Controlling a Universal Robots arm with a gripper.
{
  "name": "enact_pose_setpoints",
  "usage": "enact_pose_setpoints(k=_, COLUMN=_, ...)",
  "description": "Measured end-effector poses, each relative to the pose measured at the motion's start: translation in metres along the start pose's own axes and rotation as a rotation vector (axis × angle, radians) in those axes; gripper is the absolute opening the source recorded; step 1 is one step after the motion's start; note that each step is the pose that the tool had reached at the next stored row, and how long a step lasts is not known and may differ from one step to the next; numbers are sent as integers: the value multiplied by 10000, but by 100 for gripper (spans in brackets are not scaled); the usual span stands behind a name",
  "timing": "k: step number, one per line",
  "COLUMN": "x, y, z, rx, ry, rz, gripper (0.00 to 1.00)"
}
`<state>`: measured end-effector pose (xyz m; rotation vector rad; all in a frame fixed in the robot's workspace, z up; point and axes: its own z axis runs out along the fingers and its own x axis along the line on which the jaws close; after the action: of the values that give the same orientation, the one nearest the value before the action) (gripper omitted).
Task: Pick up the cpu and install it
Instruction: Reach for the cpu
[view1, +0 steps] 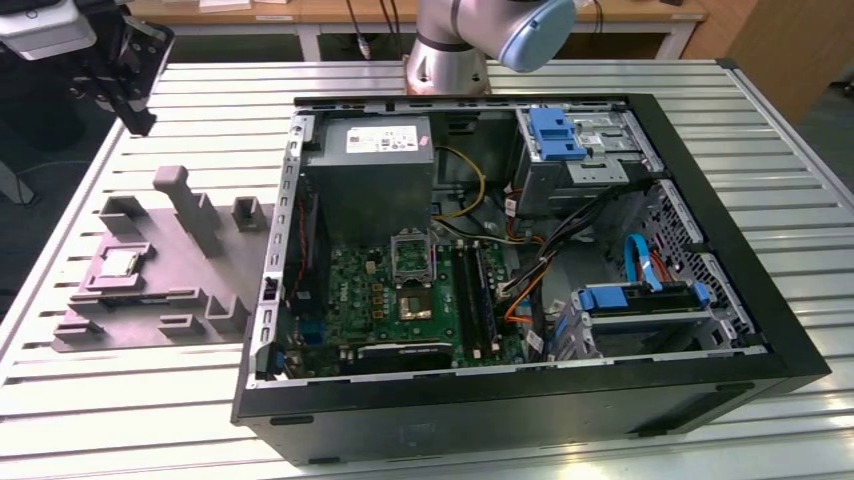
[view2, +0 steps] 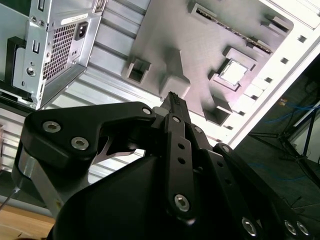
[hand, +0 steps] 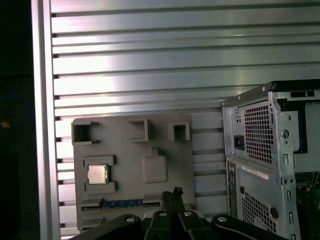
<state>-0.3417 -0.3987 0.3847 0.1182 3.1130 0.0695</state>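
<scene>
cpu (view1: 118, 263) lies flat in its pocket on the grey tray (view1: 167, 295), which sits on the counter (view1: 120, 410) just beside the open computer case (view1: 467, 425), at the exterior view's left. not yet picked up. hand (view1: 138, 122) hangs above the tray's far end, well apart from the cpu. in both wrist views its fingers (view2: 176, 135) are drawn close together, holding nothing. socket (view1: 414, 300) inside the case looks unfilled. judgement: task at its start, with pickup and install both left.
</scene>
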Motion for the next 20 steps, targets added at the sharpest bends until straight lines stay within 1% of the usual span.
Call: enact_pose_setpoints(k=20, x=52, y=-4, z=-1, rx=0, ry=-1, rz=0, gripper=11)
